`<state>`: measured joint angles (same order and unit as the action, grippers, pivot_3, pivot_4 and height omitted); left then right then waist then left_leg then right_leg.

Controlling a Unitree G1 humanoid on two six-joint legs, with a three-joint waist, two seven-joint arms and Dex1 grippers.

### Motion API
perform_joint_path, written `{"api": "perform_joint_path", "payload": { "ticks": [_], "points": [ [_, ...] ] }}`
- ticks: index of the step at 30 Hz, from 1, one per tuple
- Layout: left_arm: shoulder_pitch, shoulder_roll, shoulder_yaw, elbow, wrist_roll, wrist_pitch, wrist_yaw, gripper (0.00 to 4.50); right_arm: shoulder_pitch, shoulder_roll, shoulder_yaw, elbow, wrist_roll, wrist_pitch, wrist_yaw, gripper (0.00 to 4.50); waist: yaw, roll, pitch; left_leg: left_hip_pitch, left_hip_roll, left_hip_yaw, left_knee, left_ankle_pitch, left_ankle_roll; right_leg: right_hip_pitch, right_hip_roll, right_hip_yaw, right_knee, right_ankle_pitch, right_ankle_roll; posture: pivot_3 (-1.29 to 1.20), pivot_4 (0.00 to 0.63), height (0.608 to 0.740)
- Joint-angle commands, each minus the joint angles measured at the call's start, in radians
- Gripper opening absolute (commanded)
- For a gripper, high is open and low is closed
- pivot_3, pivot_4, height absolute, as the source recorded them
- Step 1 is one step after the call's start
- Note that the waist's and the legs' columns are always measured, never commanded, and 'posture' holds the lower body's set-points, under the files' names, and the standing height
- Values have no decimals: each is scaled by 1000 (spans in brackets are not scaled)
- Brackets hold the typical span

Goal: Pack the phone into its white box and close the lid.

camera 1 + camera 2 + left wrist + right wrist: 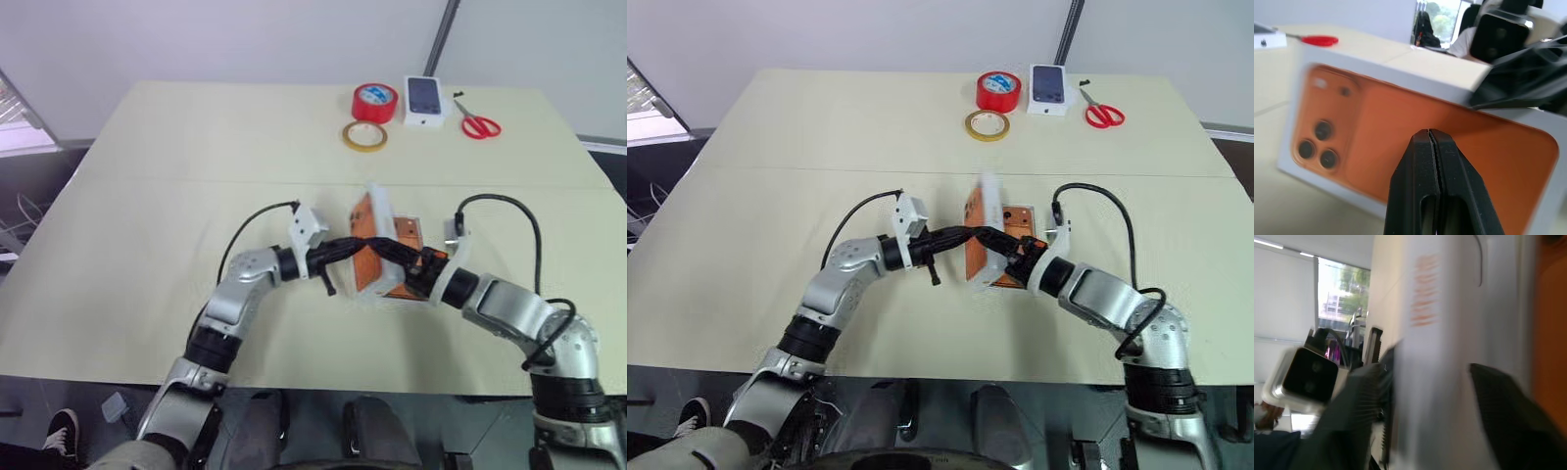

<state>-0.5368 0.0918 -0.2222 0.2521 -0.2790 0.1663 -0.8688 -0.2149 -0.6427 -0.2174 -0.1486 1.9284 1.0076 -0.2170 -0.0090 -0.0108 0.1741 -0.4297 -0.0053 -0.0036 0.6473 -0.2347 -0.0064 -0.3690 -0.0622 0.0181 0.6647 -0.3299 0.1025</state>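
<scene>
— Two hands over the cream surface (127, 245). Left hand (1431, 142)?
— Fingers pressed together, tips against the orange, rounded phone (1400, 142) printed on the white cardboard box, which stands on edge.
— Right hand (1435, 382)?
— Fingers spread astride the upright box edge.
— Farther back?
— Red tape roll (375, 102), scissors (477, 122).
</scene>
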Motion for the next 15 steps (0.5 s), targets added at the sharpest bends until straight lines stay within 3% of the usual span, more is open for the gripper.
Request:
{"api": "perform_joint_path", "payload": {
  "ticks": [1, 4, 7, 10, 13, 14, 15],
  "points": [
    [-28, -35, -23, 48, 22, -44, -11, 0, -48, -157, -84, 19, -139, 63, 251, 2940, -5, 0, 0, 0, 0, 0, 0, 0, 0, 0, 0, 0, 0, 0, 0, 0, 150, 740],
    [-53, -89, -46, 96, 34, -66, -20, 0, -90, -312, -80, 117, -426, -12, 462, 2940, -1, 0, 0, 0, 1, 0, 0, 0, 0, 0, 2, 0, 0, 0, 0, 0, 150, 740],
    [-64, -116, -60, 128, 47, -81, -30, 0, -112, -315, -50, 140, -604, -94, 563, 2940, 2, 0, 0, 0, 0, 0, 0, 0, 0, 0, 2, 0, -1, 0, 0, 0, 150, 740],
    [-68, -116, -52, 143, 54, -88, -33, 0, -104, -273, -17, 95, -732, -145, 605, 2090, -3, 0, 0, 0, 1, 0, 0, 0, 1, 0, 2, 1, 0, 0, 0, 0, 150, 740],
    [-70, -82, -22, 123, 42, -77, -33, 0, -86, -235, 33, 31, -900, -243, 641, 407, -3, 0, 0, 0, 1, 0, 0, 0, 1, -1, 2, 1, 1, 0, 0, 0, 150, 740],
    [-72, -67, -10, 109, 35, -67, -32, 0, -79, -227, 52, 19, -958, -279, 652, 34, -3, 1, 0, 0, 1, 0, 0, 0, 1, -1, 2, 1, 1, 0, 0, 0, 150, 740],
    [-73, -58, -2, 99, 29, -60, -31, 0, -74, -220, 64, 12, -1004, -305, 662, 34, -2, 1, 0, 0, 1, 0, 0, 0, 1, -2, 2, 1, 1, 0, 0, 0, 150, 740]
  ]
}}
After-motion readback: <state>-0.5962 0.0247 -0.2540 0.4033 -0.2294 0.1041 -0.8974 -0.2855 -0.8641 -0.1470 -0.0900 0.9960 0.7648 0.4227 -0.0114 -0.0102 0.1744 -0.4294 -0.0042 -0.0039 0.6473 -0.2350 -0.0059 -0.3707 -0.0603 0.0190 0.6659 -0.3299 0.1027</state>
